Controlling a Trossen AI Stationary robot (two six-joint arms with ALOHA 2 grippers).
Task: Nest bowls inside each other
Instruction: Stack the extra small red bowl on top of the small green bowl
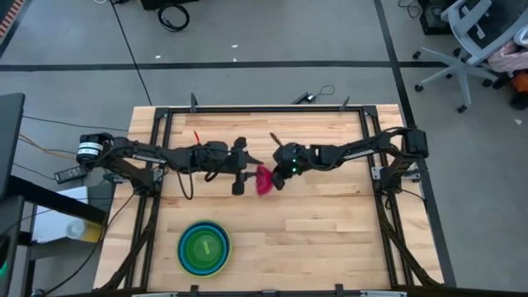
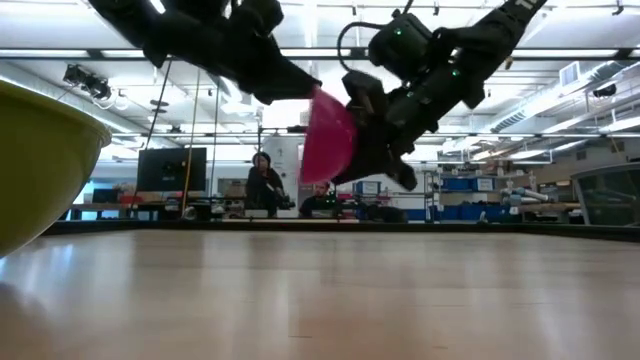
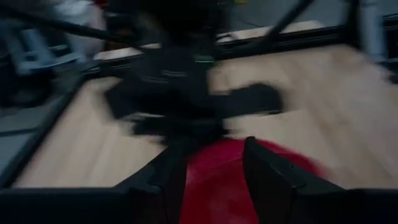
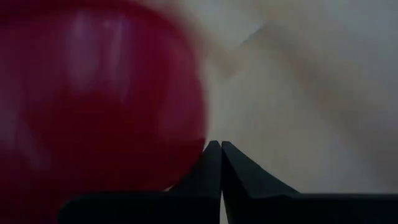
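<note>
The smallest magenta-pink bowl (image 1: 264,180) hangs in the air over the table's middle, tipped on its side between my two grippers. In the low view the bowl (image 2: 328,138) is well clear of the wood, its mouth toward the left arm. My left gripper (image 3: 217,180) comes from the left and is part open around it. Coming from the right, my right gripper (image 4: 221,155) stands shut beside the bowl's rounded outside (image 4: 99,93). Near the front edge, the other bowls sit nested in the yellow-green bowl (image 1: 204,246), blue then bright green inside. My left gripper has the pink bowl (image 3: 214,177) between its two fingers, coming nearly level from the table's left. Pink also shows past one finger (image 3: 267,180); blur hides which part is between the fingers. The bowl is lifted clear, on its side. My right gripper's shut fingers (image 4: 208,165) lie next to the bowl's outer wall; I cannot tell whether they touch it.
The yellow-green bowl's wall (image 2: 40,160) fills the left of the low view, close to that camera. A black frame (image 1: 264,110) runs round the wooden table. People sit in the room beyond the far edge (image 2: 265,185).
</note>
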